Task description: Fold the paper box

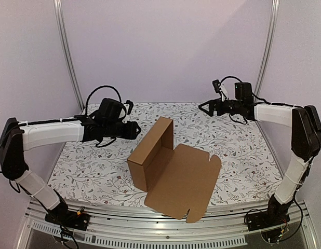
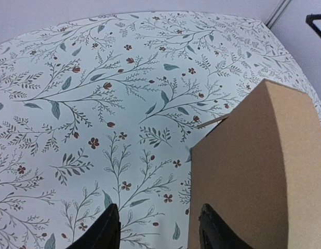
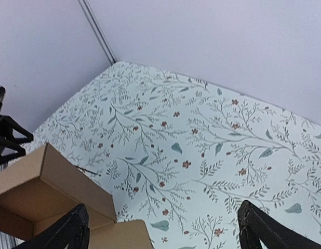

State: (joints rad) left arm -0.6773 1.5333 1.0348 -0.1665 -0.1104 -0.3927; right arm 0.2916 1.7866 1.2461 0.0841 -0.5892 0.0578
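The paper box (image 1: 156, 155) is brown cardboard, half folded: its tray part stands on edge near the table's middle, and the wide lid flap (image 1: 184, 184) lies flat toward the front edge. My left gripper (image 1: 137, 129) hovers just left of the box's upright wall, open, with nothing between its fingers (image 2: 106, 228). That same wall (image 2: 259, 171) fills the right of the left wrist view. My right gripper (image 1: 203, 107) hangs open and empty above the far right of the table, away from the box. Its wrist view shows the box's open tray (image 3: 41, 192) at lower left.
A floral-patterned cloth (image 1: 238, 150) covers the table. Metal frame posts (image 1: 67, 52) rise at both back corners against pale walls. The lid flap's front corner reaches over the table's front rail (image 1: 150, 218).
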